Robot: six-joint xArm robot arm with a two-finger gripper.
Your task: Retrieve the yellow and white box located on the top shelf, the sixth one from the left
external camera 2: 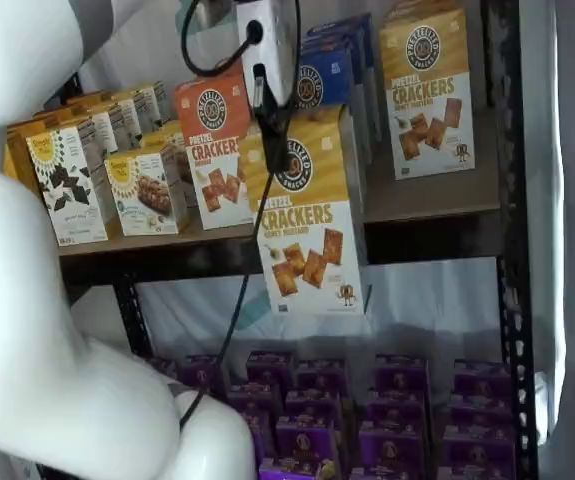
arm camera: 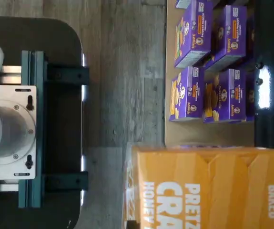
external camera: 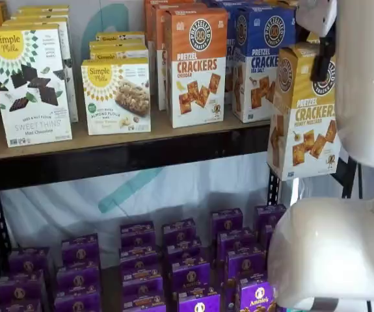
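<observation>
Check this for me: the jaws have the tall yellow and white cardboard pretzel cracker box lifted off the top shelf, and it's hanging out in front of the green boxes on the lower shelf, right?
Wrong colour only. Both shelf views show the tall yellow and white cardboard pretzel cracker box held clear of the tan wooden top shelf; the small boxes on the lower shelf are purple.

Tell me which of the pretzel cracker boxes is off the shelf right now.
The yellow and white box, held in the gripper in front of the top shelf; the orange-topped and blue-topped boxes stand on it.
</observation>
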